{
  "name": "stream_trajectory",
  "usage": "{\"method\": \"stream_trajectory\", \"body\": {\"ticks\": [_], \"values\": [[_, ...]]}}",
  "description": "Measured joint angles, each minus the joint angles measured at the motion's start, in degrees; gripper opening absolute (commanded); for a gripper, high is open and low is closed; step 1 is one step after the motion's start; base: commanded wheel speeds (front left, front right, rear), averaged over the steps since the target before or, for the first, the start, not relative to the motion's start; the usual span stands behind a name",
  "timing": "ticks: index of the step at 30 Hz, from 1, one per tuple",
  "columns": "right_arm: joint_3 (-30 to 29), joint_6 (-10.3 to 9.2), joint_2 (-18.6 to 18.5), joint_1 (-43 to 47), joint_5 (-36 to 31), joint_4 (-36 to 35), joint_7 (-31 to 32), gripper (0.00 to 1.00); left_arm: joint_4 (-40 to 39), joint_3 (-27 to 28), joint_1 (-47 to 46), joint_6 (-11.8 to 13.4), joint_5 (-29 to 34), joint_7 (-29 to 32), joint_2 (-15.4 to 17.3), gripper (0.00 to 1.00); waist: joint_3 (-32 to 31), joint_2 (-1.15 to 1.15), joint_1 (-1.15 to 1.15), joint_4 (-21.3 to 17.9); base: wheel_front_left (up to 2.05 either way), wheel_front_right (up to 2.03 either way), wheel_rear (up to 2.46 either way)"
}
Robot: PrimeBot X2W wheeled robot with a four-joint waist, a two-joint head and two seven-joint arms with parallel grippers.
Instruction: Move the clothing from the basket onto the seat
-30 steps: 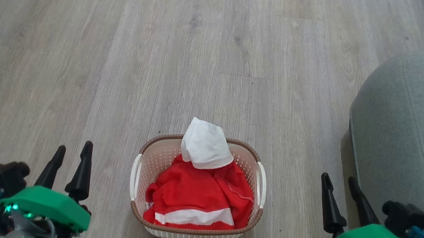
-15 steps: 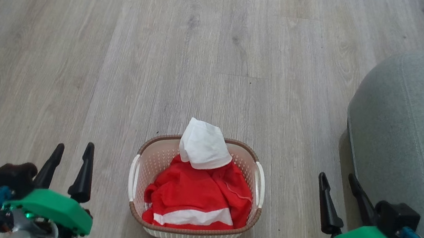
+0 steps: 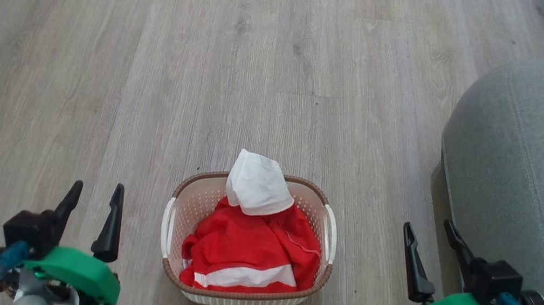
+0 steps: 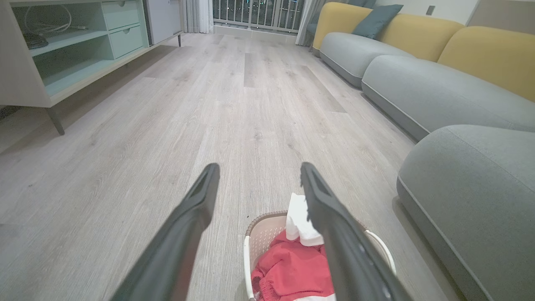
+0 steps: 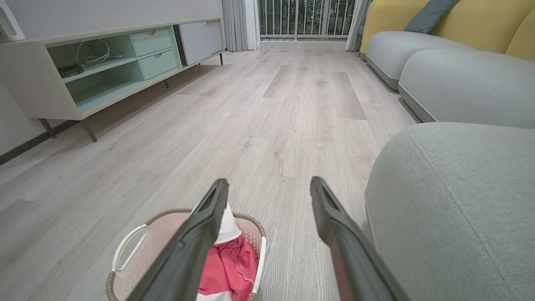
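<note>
The cream basket (image 3: 170, 223) with a brown rim stands on the wooden floor in the lower middle of the head view. Red clothing (image 3: 247, 241) with a broad white stripe fills it, and a white piece (image 3: 257, 185) hangs over its far rim. The grey-green seat (image 3: 538, 162) rises at the right. My left gripper (image 3: 97, 190) is open, left of the basket and apart from it. My right gripper (image 3: 429, 232) is open between the basket and the seat. The left wrist view has the basket (image 4: 261, 234) and the clothing (image 4: 292, 267) low down, behind the right finger (image 4: 334, 234). The right wrist view has the basket (image 5: 138, 246), the clothing (image 5: 225, 263) and the seat (image 5: 451, 200).
A low cabinet (image 5: 104, 67) with open shelves and drawers stands along the left wall. More grey sofa sections (image 4: 426, 88) with yellow backs run along the right side. Wooden floor (image 3: 211, 55) stretches ahead of the basket.
The whole head picture has shifted slightly, so the camera moved. Both grippers have stayed in about the same place in the head view and turned a little. The basket and clothing lie as before.
</note>
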Motion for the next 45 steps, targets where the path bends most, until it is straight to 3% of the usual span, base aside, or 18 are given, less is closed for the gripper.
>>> {"method": "stream_trajectory", "body": {"ticks": [8,32,45], "values": [[0.0,0.00,0.0,-0.7,-5.1,0.1,-1.5,1.00,0.6,0.0,0.0,0.0,4.6,-1.0,0.0,1.00,0.1,0.00,0.00,-0.1,0.00,0.00,0.00],[0.1,0.00,0.0,-0.9,-5.0,0.0,-1.6,1.00,0.9,0.1,0.0,-0.5,4.4,-1.0,0.0,1.00,1.3,0.00,0.00,-0.3,0.00,0.00,0.00],[-2.9,0.00,0.5,-6.7,-5.0,-5.5,-1.6,1.00,-0.6,-0.1,-6.7,-1.0,4.4,-1.0,0.0,1.00,10.6,0.00,0.00,-0.7,0.00,0.00,0.00]]}}
